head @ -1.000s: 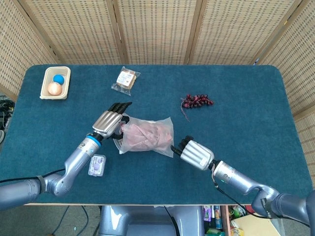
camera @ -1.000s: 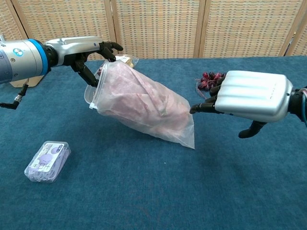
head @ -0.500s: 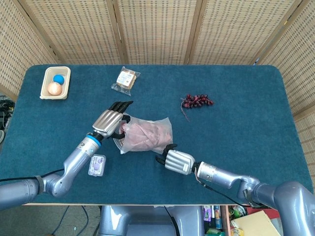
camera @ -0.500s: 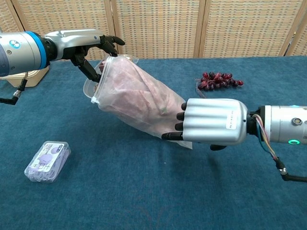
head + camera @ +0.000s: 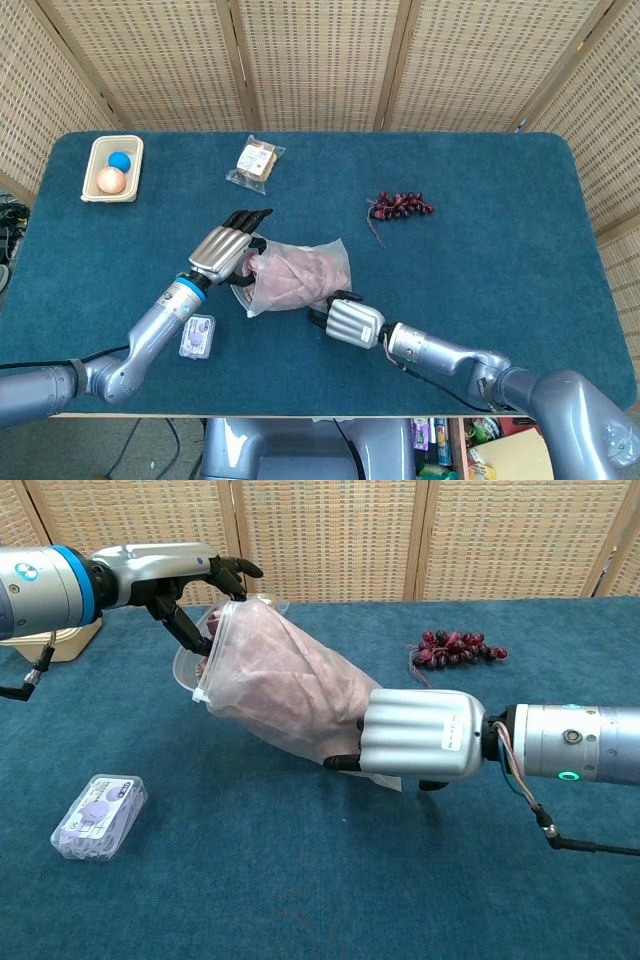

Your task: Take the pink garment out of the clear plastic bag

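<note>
Two robot hands are at the clear plastic bag (image 5: pixel 300 705), which lies tilted on the blue table (image 5: pixel 500 260) with the pink garment (image 5: pixel 295 275) inside it. The left hand (image 5: pixel 195 580) holds the bag's open mouth with its dark fingers pinched on it. The right hand (image 5: pixel 415 735) is at the bag's bottom corner, fingers curled against it; I cannot tell whether it grips.

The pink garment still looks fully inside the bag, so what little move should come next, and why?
Probably the right hand should push the closed end left, toward the clear plastic bag's open mouth, to help the pink garment out, while the left hand stays at the mouth.
</note>
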Robot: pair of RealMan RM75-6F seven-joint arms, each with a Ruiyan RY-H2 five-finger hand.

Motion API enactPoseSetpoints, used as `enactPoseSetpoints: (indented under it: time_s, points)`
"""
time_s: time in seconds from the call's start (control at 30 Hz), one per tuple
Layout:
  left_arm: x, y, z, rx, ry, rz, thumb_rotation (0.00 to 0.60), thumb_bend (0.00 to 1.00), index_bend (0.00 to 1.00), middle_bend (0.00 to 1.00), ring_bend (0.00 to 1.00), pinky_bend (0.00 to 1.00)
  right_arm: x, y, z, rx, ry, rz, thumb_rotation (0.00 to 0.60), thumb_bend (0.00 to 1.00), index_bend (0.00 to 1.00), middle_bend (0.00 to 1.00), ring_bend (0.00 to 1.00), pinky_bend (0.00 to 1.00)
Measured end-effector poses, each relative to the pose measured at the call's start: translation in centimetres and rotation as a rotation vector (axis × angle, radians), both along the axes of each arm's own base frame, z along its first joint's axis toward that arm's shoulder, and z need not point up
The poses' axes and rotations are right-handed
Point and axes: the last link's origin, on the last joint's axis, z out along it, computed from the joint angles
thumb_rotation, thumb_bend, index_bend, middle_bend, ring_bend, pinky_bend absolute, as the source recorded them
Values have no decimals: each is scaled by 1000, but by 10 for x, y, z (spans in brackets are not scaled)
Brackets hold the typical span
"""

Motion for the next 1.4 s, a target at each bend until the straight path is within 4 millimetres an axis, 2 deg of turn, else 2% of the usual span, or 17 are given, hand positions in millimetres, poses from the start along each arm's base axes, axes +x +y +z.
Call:
enactPoseSetpoints:
  time_s: [0.47, 0.97, 1.13, 1.3, 1.4]
  points:
    - [-2, 0, -1, -25, 1, 16, 600, 498, 707, 0, 0, 0, 2, -7, -14, -9, 33, 20, 600, 31, 199, 670, 599, 764]
    - [-1, -1, 3, -39, -19, 19, 600, 497, 707, 0, 0, 0, 15, -18, -27, -30, -43, -24, 600, 37, 199, 683, 603, 772]
    - [-1, -1, 4, -40, -25, 19, 600, 499, 707, 0, 0, 0, 18, -20, -26, -37, -53, -26, 600, 133, 219, 688, 604, 772]
    - [-1, -1, 5, -40, -26, 17, 600, 498, 707, 0, 0, 0, 18, -19, -28, -35, -45, -22, 600, 288, 253, 689, 605, 772]
    - [-2, -1, 6, -41, -26, 20, 600, 498, 707, 0, 0, 0, 18, -17, -31, -33, -31, -16, 600, 317, 277, 692, 607, 772]
